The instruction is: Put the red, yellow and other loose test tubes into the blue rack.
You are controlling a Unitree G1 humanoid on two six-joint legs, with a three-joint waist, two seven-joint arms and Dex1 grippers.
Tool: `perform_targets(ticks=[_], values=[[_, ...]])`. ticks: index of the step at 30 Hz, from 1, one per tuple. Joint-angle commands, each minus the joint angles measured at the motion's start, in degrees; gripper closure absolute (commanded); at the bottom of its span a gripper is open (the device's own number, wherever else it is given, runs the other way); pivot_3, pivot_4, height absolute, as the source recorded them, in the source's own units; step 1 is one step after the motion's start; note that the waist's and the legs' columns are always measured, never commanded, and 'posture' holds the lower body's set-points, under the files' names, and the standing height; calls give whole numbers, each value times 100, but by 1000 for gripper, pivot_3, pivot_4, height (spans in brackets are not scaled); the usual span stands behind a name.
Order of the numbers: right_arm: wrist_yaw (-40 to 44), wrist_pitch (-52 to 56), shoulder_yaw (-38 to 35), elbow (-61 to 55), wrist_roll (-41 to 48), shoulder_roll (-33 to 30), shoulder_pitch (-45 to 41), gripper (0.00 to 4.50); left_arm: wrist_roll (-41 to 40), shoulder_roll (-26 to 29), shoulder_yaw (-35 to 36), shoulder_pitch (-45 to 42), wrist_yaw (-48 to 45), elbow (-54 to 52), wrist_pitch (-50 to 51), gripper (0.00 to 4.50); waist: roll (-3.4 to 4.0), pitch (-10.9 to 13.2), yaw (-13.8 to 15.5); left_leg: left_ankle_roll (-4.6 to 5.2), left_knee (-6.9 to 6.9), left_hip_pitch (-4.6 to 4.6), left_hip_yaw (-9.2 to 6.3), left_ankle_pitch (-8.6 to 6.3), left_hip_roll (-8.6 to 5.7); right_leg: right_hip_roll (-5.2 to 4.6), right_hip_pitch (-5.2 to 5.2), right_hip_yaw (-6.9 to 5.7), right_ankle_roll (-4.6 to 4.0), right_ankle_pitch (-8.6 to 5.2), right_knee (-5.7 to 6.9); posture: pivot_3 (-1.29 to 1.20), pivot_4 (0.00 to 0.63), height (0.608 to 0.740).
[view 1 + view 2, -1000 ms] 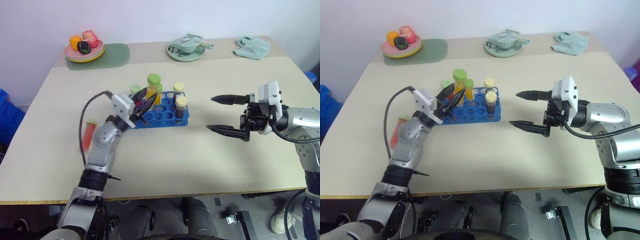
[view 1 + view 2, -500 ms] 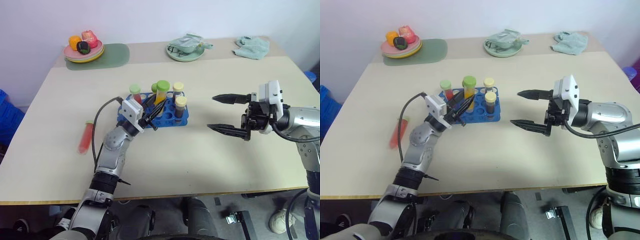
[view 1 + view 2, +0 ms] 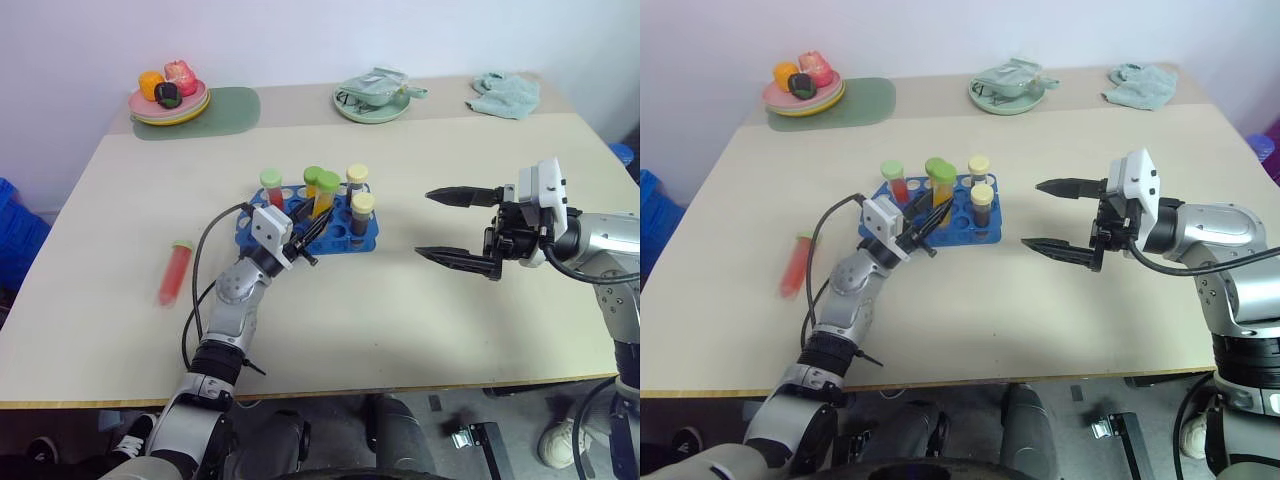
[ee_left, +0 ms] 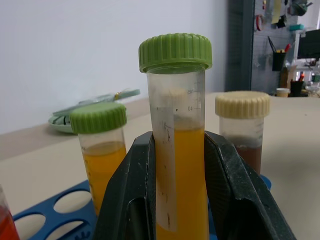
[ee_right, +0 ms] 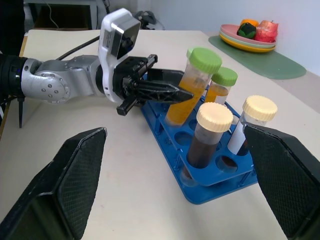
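Now the left gripper (image 3: pixel 307 236) clamps the yellow tube (image 4: pixel 177 150) tilted over the blue rack (image 3: pixel 350 240); the red tube (image 3: pixel 173 273) lies leftward on the desk, right gripper (image 3: pixel 462 225) open.

The beige counter (image 3: pixel 400 300) carries, along its far edge, a stack of plates (image 3: pixel 168 104) holding toy fruit on a green mat (image 3: pixel 225 110), a pale green dish (image 3: pixel 372 106) with a crumpled item in it, and a light green cloth (image 3: pixel 506 94).
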Motion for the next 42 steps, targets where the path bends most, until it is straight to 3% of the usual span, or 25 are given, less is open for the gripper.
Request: perform_targets(ticks=[1,8,15,16,22,29,35,37,42], values=[[-28,-66,-240,-160,71,-109,-55,0,-10,-78,41,-107,-79,6,-183,3739,0,0,0,0,0,0,0,0,0,0,0,0,0,0,0,0,150,740],[-26,-103,-229,-104,50,-114,-90,0,-128,-88,135,65,-143,-197,-68,3739,0,0,-4,0,0,0,0,0,0,0,0,0,0,0,0,0,150,740],[-10,-180,-180,-26,11,-89,-126,0,-314,-60,179,411,-267,-779,153,233,0,0,-7,0,0,0,0,0,1,0,0,0,0,0,1,0,150,740],[-3,-183,-173,-17,12,-87,-132,0,-283,-54,174,460,-245,-863,133,68,0,0,-8,0,0,1,0,0,1,0,0,0,0,0,1,0,150,740],[27,-217,-126,28,5,-55,-154,0,-158,40,189,736,-12,-1416,316,68,0,0,-6,0,0,1,0,0,1,0,0,0,0,0,1,0,150,740],[184,-335,43,254,-63,42,-302,0,-485,927,522,1229,100,-2986,1599,68,1,-1,-16,0,-2,1,0,0,4,3,-2,0,0,0,3,0,150,740],[295,-414,147,448,-95,103,-441,0,-1432,1862,1294,1569,470,-4416,3536,68,0,0,-16,1,-3,1,-1,-1,5,4,-4,1,-1,-1,6,0,150,740],[342,-463,184,516,-130,117,-483,0,-1419,2448,1490,1692,657,-4792,4481,68,0,0,-18,1,-3,1,-3,-1,5,4,-4,1,-1,-1,8,0,150,740],[424,-543,232,631,-181,158,-587,0,-1914,3307,2191,1689,1363,-5312,6712,68,-1,1,-21,1,-6,2,-2,-1,4,7,-4,1,-1,-1,15,0,150,740]])
